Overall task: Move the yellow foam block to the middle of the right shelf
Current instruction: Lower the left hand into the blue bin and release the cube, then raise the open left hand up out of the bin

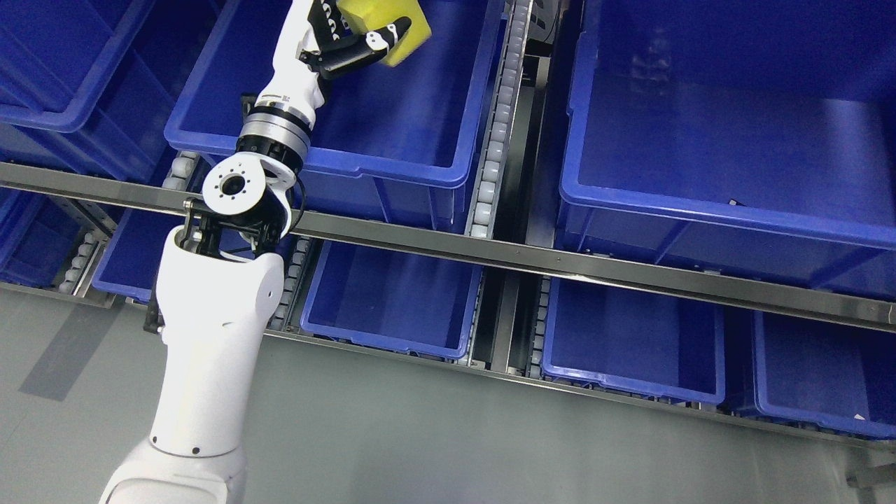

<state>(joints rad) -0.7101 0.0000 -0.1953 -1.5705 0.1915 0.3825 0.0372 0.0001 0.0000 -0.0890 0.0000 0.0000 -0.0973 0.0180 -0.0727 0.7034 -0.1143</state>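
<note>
forearm shell [210,350]: smooth white, I spot small dark screws
elbow joint [234,185]: white disc, dark centre hole
wrist ring [273,136]: silver and black
left hand [350,42]: black fingers, seemingly white pads

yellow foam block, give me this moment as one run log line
left hand: shut on yellow foam block | block: held above blue bin, left of roller rail | right hand: not in view
</note>
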